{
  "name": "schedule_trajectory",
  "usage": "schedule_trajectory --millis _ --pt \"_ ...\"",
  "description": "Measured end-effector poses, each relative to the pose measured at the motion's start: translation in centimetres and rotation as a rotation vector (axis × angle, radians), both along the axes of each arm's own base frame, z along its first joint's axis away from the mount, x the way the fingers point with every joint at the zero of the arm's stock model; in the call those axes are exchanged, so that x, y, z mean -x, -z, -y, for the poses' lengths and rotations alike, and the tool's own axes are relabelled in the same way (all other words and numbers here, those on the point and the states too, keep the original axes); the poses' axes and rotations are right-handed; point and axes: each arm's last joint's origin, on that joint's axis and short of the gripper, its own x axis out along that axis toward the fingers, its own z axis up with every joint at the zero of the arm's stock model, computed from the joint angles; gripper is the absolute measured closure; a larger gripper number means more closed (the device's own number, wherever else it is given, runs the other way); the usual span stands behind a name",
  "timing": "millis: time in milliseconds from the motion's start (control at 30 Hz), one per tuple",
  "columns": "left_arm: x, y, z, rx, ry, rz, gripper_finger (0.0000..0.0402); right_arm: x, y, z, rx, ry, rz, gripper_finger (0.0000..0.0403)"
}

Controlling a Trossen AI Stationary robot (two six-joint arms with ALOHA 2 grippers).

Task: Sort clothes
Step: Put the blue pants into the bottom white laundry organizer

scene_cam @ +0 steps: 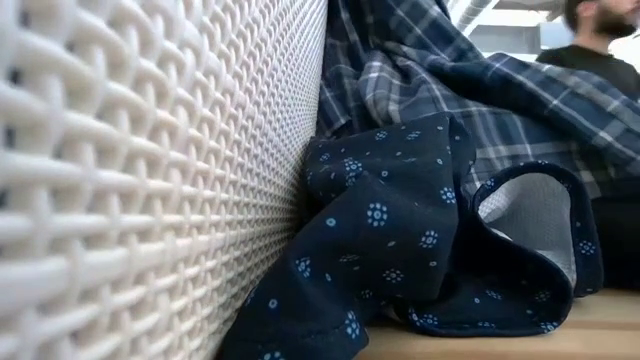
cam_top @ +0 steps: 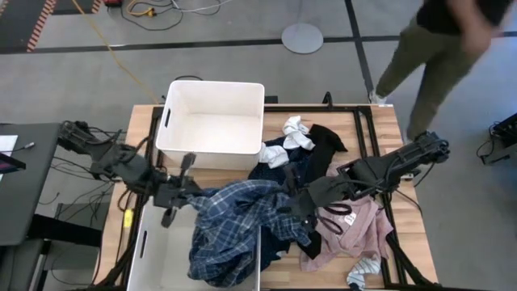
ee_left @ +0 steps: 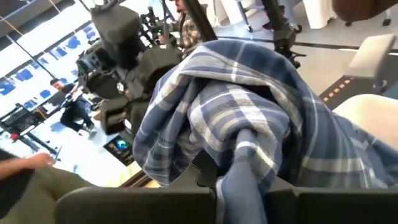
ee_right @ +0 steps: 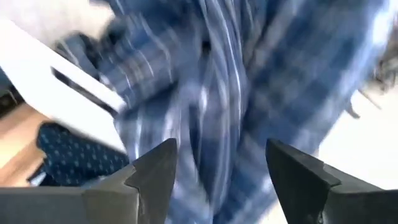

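L gripper (cam_top: 187, 196) sat clamped on blue-white plaid shirt (cam_top: 234, 226), a bunched fold pinched between its fingers (ee_left: 245, 180) in left wrist view. Shirt draped over rim of near white bin (cam_top: 153, 250) at table's 7 o'clock. R gripper (cam_top: 289, 206) at centre, fingers (ee_right: 155, 171) spread wide, shirt just ahead, nothing gripped. Navy dotted piece (scene_cam: 400, 230) lay against bin wall under shirt. Black piece (cam_top: 323, 145) and white socks (cam_top: 297, 133) toward 12–1 o'clock, beside far bin (cam_top: 212, 121). Pink shirt (cam_top: 355, 230) and striped sock (cam_top: 363, 271) at 5 o'clock. Person (cam_top: 440, 40) beyond table at 1 o'clock.

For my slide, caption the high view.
Left hand grips the plaid shirt draped over the bin; right hand open.
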Motion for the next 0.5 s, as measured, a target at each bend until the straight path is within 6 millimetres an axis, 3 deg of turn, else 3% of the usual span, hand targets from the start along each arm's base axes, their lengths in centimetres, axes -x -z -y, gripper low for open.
schedule_trajectory --millis 233,500 --pt "1.1 0.3 1.7 -0.037 -0.047 -0.010 0.0401 -0.2 2.6 1.4 -0.094 0.116 -0.111 0.0137" --pt "2.0 1.0 2.6 -0.049 -0.118 -0.062 0.0401 0.2 6.3 1.1 -0.225 0.184 -0.242 0.0137"
